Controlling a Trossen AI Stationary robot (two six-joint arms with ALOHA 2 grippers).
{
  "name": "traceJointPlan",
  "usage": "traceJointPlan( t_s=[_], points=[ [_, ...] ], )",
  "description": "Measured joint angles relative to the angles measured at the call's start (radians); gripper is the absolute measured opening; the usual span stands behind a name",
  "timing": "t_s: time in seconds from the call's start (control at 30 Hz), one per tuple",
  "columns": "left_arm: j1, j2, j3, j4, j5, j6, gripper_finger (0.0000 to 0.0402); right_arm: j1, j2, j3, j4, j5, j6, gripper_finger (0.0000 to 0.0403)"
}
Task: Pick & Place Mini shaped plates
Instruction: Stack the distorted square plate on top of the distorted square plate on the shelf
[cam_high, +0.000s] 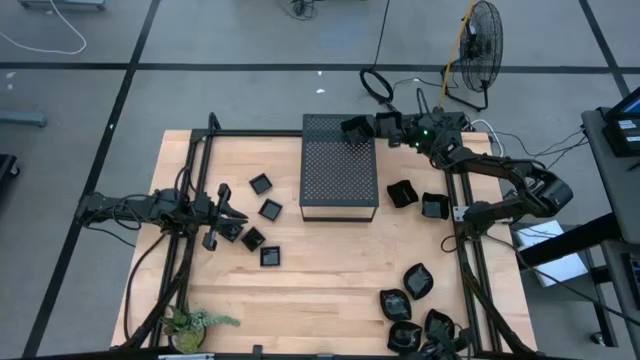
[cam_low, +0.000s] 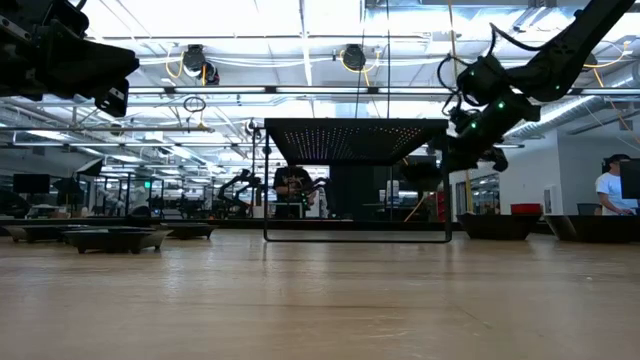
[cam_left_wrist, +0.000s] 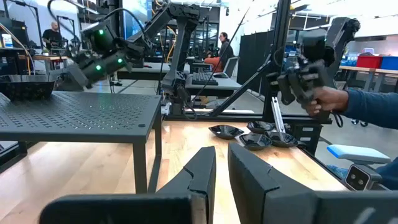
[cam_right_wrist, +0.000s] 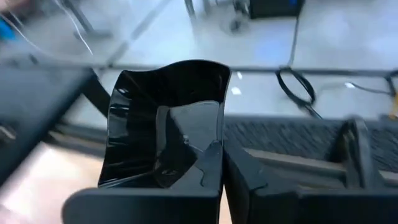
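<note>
The perforated box (cam_high: 339, 180) blocks the desk (cam_high: 330, 280) centre; small plates (cam_high: 262, 215) crowd frame left, more (cam_high: 415, 300) lower right; bare wood between.

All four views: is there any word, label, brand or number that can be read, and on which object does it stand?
None can be read. The perforated box, the mini shaped plates and both arms show no legible text. Screens and signs in the room behind are too small and blurred to read.
</note>
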Motion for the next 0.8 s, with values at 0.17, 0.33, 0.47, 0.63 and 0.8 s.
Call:
traceJointPlan(
  t_s=[0.17, 0.33, 0.47, 0.63, 0.8],
  points=[
    [0.000, 0.000, 0.000, 0.001, 0.000, 0.000, 0.0047, 0.000, 0.000, 0.000, 0.140, -0.006, 0.061, 0.0000],
    [0.000, 0.000, 0.000, 0.001, 0.000, 0.000, 0.0047, 0.000, 0.000, 0.000, 0.250, -0.059, 0.103, 0.0000],
    [0.000, 0.000, 0.000, 0.001, 0.000, 0.000, 0.0047, 0.005, 0.000, 0.000, 0.394, -0.208, 0.166, 0.0000],
    [0.000, 0.000, 0.000, 0.000, 0.000, 0.000, 0.0047, 0.046, 0.000, 0.015, 0.507, -0.253, 0.212, 0.0000],
    [0.000, 0.000, 0.000, 0.001, 0.000, 0.000, 0.0047, 0.105, 0.000, 0.138, 0.447, -0.350, 0.206, 0.0000]
  ],
)
